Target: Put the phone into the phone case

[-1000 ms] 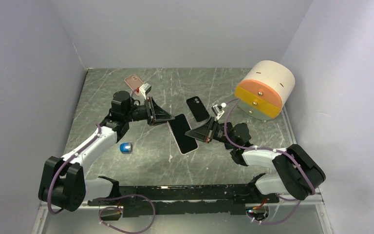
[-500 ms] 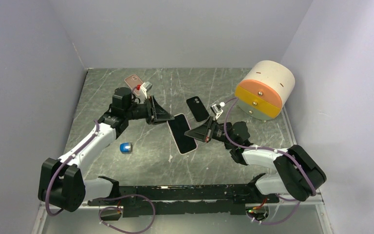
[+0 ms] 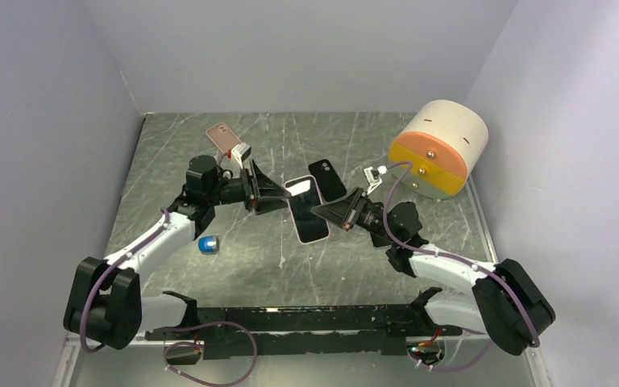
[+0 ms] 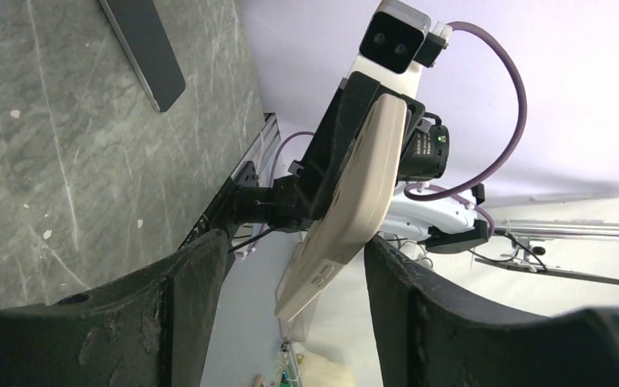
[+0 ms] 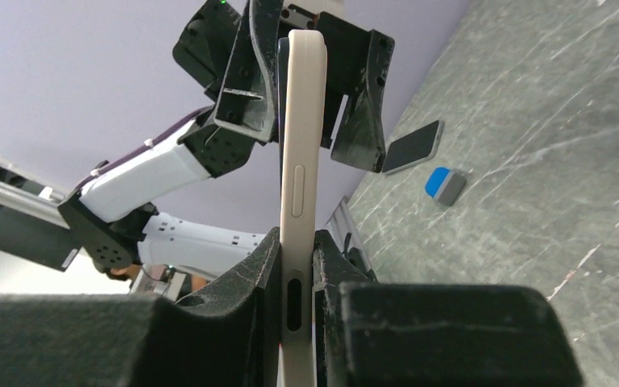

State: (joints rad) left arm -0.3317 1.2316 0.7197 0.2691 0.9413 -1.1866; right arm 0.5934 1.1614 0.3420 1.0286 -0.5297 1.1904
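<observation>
The right pincer [image 5: 297,246] pinches the phone [image 3: 306,211] edge-on, lifted off the table [image 3: 234,266] between the arms. The left pincer [image 4: 294,242] stands spread around its other end. The black phone case [image 3: 326,179] lies flat just behind.

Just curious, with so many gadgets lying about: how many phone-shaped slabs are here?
5. A cream-edged one held in the right claw, a black one flat on the table behind it, a pink one beyond the left arm. Two more dark ones lie mostly hidden under the arms.

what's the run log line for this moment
right gripper: shut on phone, in the air | left gripper: open, fingers either side of phone, not touching | black phone case: lying flat, untouched
</observation>
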